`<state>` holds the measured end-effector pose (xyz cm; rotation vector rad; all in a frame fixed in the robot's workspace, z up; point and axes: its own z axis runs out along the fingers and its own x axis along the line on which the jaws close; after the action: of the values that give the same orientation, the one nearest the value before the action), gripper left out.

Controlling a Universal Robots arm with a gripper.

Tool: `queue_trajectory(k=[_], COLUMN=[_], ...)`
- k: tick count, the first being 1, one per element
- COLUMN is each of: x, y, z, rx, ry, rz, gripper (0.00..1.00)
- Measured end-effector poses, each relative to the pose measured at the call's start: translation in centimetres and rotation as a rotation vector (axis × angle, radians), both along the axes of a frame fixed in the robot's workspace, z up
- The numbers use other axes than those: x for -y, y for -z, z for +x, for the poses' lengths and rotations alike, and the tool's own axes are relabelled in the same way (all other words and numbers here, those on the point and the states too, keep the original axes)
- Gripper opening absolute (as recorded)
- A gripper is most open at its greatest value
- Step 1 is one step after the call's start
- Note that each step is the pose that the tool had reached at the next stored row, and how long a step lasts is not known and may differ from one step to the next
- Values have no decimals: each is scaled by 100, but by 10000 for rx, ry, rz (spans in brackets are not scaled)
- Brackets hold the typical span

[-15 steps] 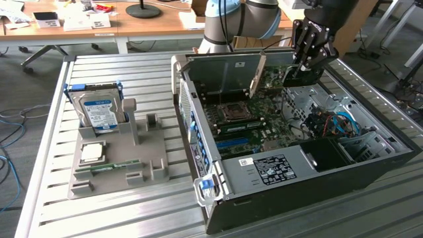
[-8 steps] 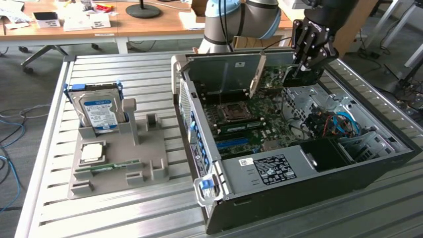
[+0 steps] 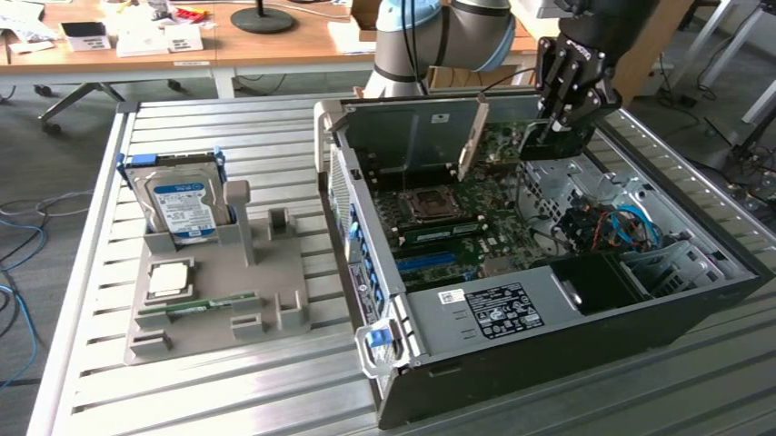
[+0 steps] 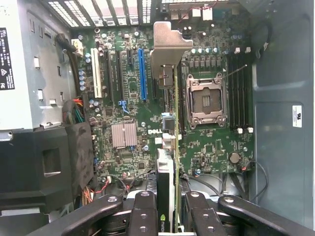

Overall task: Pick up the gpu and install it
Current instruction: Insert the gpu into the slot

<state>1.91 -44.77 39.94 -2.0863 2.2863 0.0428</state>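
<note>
While I am checking both feeds, I am reading the pickup as done: the gripper (image 4: 171, 204) is clamping mostly closed on the gpu (image 4: 166, 169), with its fingers (image 4: 145, 211) pressing on either face. The card is hanging edge-down inside the open computer case (image 3: 582, 336), toward one o'clock in the exterior view. Seating is the part I am judging as left to do. The card's lower edge is lining up between the blue slot (image 4: 142, 73) and the CPU socket (image 4: 205, 101), though I cannot tell whether it is touching any slot. Its silver bracket (image 4: 169, 44) is pointing at the vented case wall (image 4: 88, 10) and sitting well short of it. Room is looking tight, with the socket just beside one face and the row of slots beside the other. The drive bay cables (image 3: 624, 227), toward three o'clock in the exterior view, are lying well apart from the card. Outside the case at nine o'clock, the grey fixture (image 3: 279, 272) is carrying the hard drive (image 3: 182, 200) and memory stick (image 3: 194, 309), clear of the arm.
</note>
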Motion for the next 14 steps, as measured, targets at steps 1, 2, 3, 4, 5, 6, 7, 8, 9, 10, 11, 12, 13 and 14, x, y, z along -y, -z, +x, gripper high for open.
queue_trajectory(k=[1, 2, 3, 4, 5, 6, 7, 8, 9, 10, 11, 12, 13, 14], x=[0, 0, 0, 0, 0, 0, 0, 0, 0, 0, 0, 0, 0, 0], y=[12, 26, 39, 50, 69, 82, 90, 96, 103, 108, 115, 128, 145, 163], z=[-2, -5, -6, -8, -15, -24, -40, -62, -81, -97, -112, -126, -141, -152], rx=[0, 1, 1, 0, 0, 0, 0, 0, 1, 0, 0, 0, -1, -6], ry=[0, 2, 1, 1, 3, 3, 3, 4, 3, 6, 7, 8, 9, 10], rz=[1, 1, 1, -1, -3, -5, -5, -5, -4, -5, -4, -4, -3, -4], gripper=[27, 27, 27, 27, 27, 27, 27, 27, 27, 27, 27, 27, 27, 27])
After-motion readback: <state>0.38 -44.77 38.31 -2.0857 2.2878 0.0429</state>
